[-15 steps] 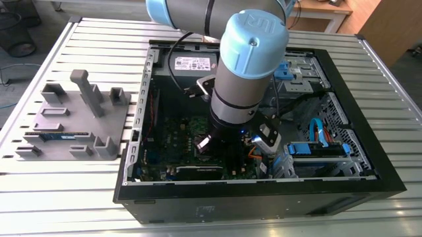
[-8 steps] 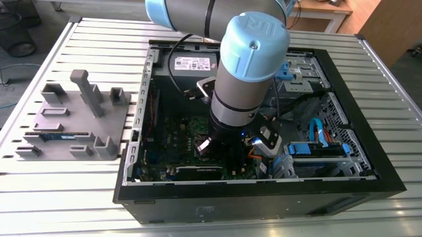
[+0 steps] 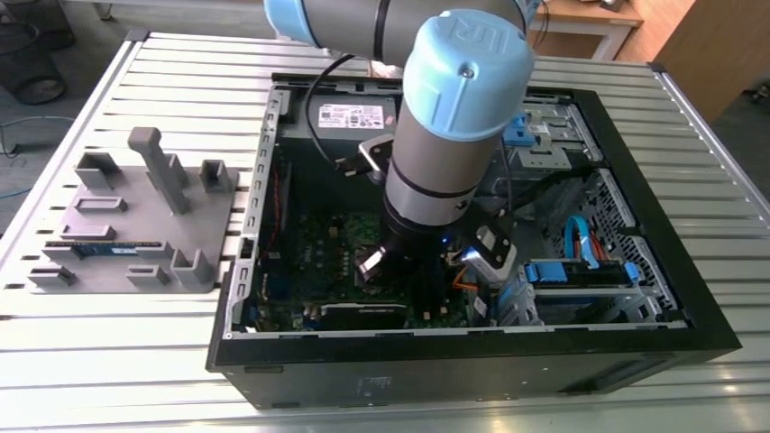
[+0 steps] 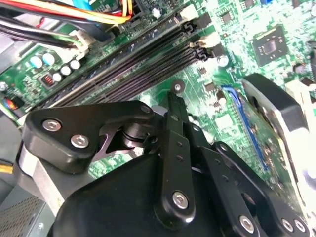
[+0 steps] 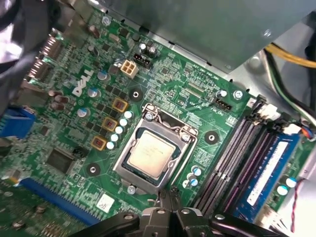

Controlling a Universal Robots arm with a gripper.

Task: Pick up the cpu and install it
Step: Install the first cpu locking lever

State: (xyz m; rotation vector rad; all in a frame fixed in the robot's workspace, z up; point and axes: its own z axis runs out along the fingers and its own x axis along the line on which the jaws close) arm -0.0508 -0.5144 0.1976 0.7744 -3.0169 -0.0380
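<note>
CPU (image 5: 150, 157) sits flat in the socket (image 5: 129, 174) on the green board (image 5: 197, 103), silver-grey top w/ pale rim, socket frame around it. Memory slots (image 5: 232, 163) run just beside; one holds a blue stick (image 5: 269, 170). Gripper (image 5: 170, 200) is just off the socket's edge, holding nothing; jaws: shut. Case wall (image 3: 481, 347) rings the board.

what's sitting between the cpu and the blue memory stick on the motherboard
In the first wrist view, empty black memory slots and small capacitors lie between the cpu and the memory stick.
</note>
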